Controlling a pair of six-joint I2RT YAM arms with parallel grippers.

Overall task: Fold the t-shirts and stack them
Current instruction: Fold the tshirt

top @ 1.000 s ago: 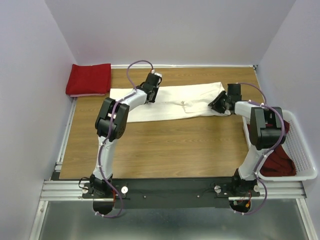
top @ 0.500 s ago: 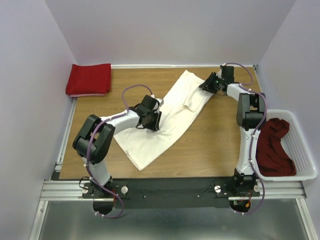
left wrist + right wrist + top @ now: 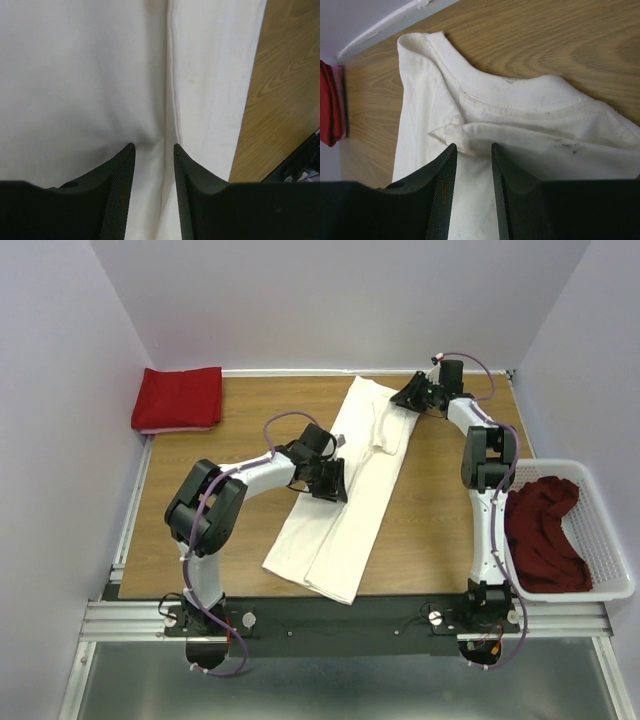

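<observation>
The left claw and the right claw are each part open over the cream-white t-shirt, a long half-folded strip on the worktop, so next it probably needs folding end over end.

Cream tee diag, red tee folded, dk-red bunched

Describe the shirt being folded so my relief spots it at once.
On the wooden table, look at the middle: the cream-white t-shirt lies as a long narrow strip from the far edge toward the near edge. It is the only pale garment; the bright red shirt sits folded in the far left corner, the dark red one in the basket.
</observation>
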